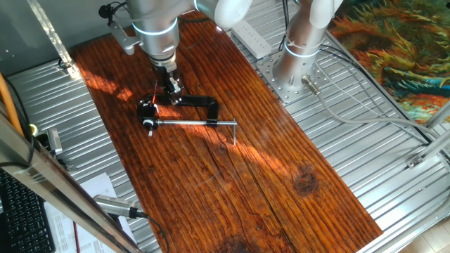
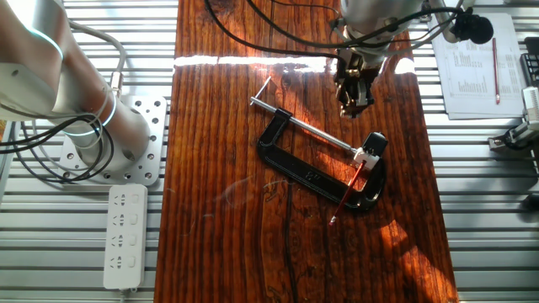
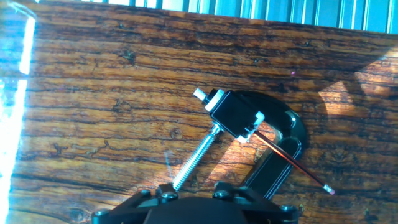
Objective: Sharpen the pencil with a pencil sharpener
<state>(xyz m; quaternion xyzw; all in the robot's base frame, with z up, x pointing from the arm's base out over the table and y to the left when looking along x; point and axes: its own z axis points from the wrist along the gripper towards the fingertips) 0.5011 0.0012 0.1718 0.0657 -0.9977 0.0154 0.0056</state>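
The pencil [image 2: 349, 192] is a thin red stick with one end stuck in the pencil sharpener [image 2: 371, 145], a small black block with white trim held in the black C-clamp [image 2: 305, 174]. In the hand view the sharpener [image 3: 233, 116] is at centre and the pencil [image 3: 292, 163] slants down to the right. In one fixed view the pencil [image 1: 155, 95] stands over the sharpener [image 1: 146, 109]. My gripper [image 2: 352, 99] hovers above the table beyond the clamp, apart from the pencil and holding nothing; it also shows in both fixed views [image 1: 173, 90]. The gap between its fingers is unclear.
The clamp's steel screw rod [image 1: 191, 123] lies across the wooden board [image 1: 232, 190]. A second arm's base [image 1: 299, 49] stands at the board's side. A power strip [image 2: 125, 236] lies on the metal table. Papers [image 2: 482, 63] lie past the board's side edge opposite the second arm.
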